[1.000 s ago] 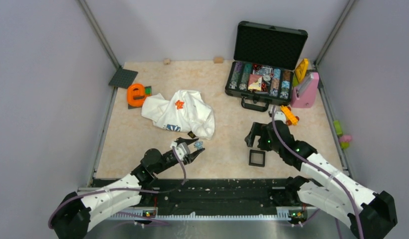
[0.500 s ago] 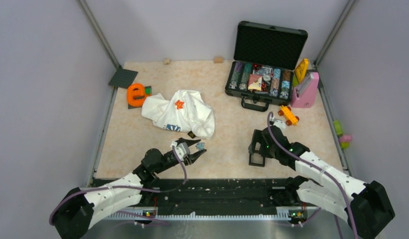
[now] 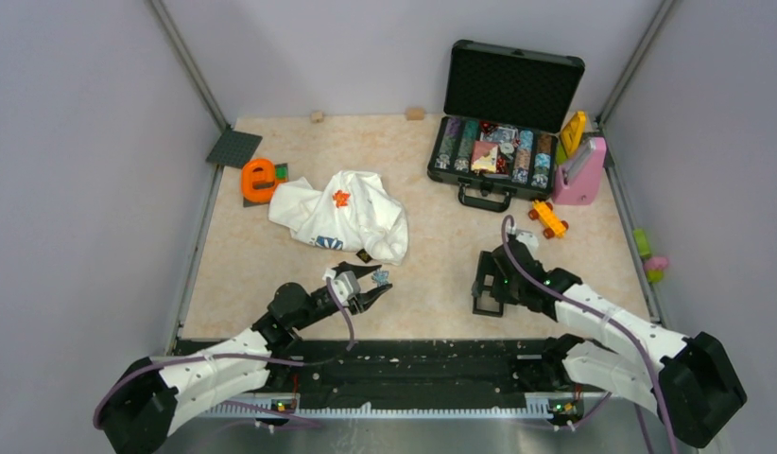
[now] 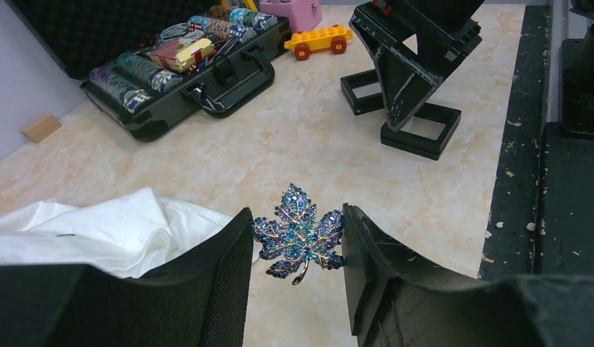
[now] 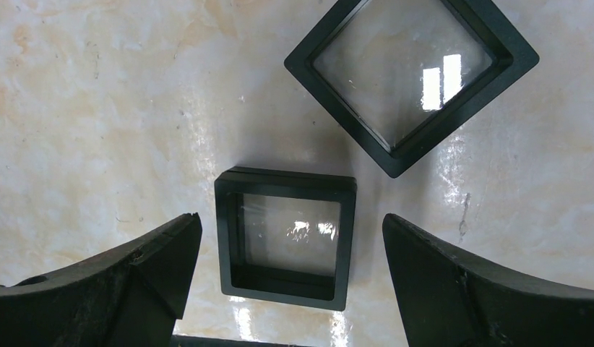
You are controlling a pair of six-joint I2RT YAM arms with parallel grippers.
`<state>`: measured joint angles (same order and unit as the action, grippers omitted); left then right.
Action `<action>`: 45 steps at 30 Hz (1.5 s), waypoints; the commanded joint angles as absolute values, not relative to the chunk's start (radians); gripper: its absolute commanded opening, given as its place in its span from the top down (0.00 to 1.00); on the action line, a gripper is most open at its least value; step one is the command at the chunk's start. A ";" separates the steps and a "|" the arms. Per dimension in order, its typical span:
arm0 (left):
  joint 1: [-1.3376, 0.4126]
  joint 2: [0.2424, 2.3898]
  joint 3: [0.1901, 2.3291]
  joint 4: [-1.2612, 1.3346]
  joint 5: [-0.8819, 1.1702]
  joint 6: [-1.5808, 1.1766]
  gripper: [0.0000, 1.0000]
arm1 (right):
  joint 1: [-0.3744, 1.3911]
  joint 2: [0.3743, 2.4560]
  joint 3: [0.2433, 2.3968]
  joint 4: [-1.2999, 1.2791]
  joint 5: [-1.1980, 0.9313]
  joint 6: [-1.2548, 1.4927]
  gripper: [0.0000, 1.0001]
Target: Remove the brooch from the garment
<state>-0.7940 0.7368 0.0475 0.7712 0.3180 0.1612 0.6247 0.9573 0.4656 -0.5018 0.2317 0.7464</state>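
Top view first: the left gripper (image 3: 371,284) is hovering well above the marbled beige surface (image 3: 432,236), clamping a blue-and-purple jewelled maple-leaf brooch (image 3: 378,277) between its fingers. The garment, a crumpled white cloth T-shirt with a blue-and-white flower print (image 3: 347,213), is lying just beyond it. The brooch is hanging near the cloth's front edge but clear of it. Over on the other side, the right gripper (image 3: 487,287) is pointing down at the surface, well apart from the garment. An open black chip case (image 3: 503,151) is sitting at the far side.

Left wrist view now: the brooch (image 4: 300,235) is standing upright between the two black fingers (image 4: 229,253), pinched by its side lobes, with its pin curling out underneath. The garment (image 4: 113,231) is showing at the left, behind one finger. So the removal itself is looking done. What is left, I'd judge, is carrying the piece off and setting it down. The squeeze should be staying even, because only thin leaf edges are being held and a twist could flip the brooch out.

Right wrist view: the right gripper (image 5: 290,225) is spread wide, straddling a small black square box with a clear window (image 5: 285,242), not touching it. A second such box (image 5: 412,69) is lying tilted just beside it.
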 commanded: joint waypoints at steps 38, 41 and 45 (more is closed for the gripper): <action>-0.797 0.669 0.042 0.774 0.319 0.168 0.55 | 0.775 1.138 0.605 -0.558 0.396 0.835 0.21; -0.797 0.669 0.043 0.775 0.319 0.168 0.55 | 0.774 1.135 0.611 -0.561 0.392 0.837 0.27; -0.796 0.668 0.043 0.771 0.319 0.170 0.56 | 0.775 1.102 0.614 -0.535 0.348 0.824 0.34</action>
